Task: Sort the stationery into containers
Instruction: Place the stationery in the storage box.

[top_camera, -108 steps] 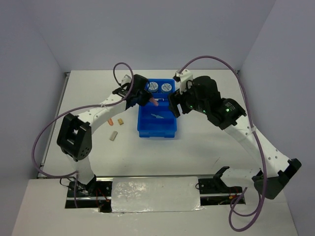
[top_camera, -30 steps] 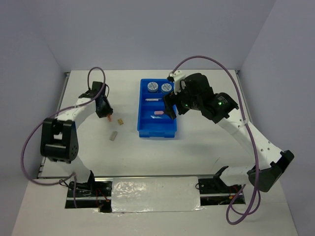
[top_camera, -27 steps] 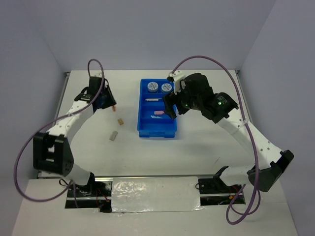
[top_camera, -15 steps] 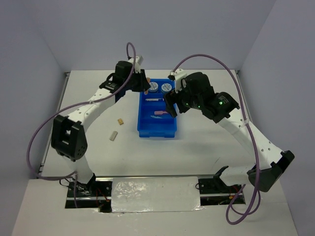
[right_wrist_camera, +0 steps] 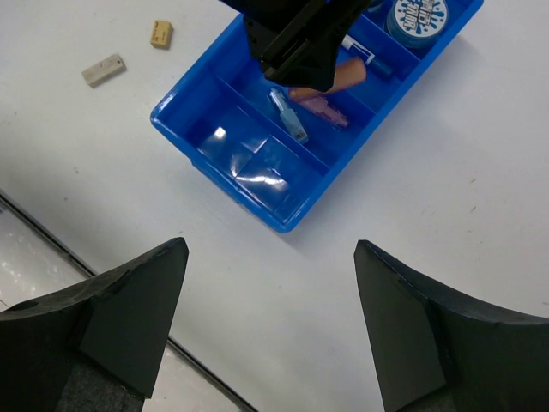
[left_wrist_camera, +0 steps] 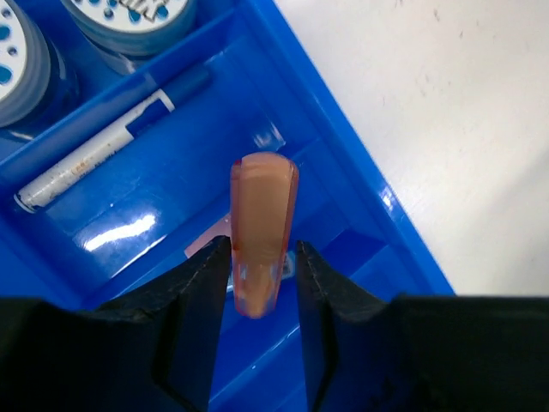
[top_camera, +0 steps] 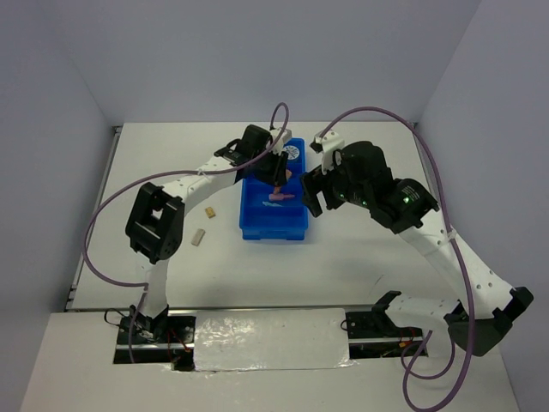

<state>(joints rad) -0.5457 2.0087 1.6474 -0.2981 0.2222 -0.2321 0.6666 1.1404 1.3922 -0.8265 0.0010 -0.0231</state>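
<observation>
Left pincer [left_wrist_camera: 263, 262] is opening and has let go of the orange bar [left_wrist_camera: 262, 215] over a middle compartment of the blue tray [left_wrist_camera: 377, 202], the one where the pink bar [right_wrist_camera: 326, 110] and light-blue bar [right_wrist_camera: 289, 118] lie. The pen [left_wrist_camera: 103, 146] sits one slot along, with both rolls [left_wrist_camera: 129, 17] in the end slot. Right pincer [right_wrist_camera: 270, 249] hovers wide open and empty. Out on the bench [top_camera: 360, 257], the tan bar [right_wrist_camera: 160, 33] and grey bar [right_wrist_camera: 103, 69] are not yet sorted.
</observation>
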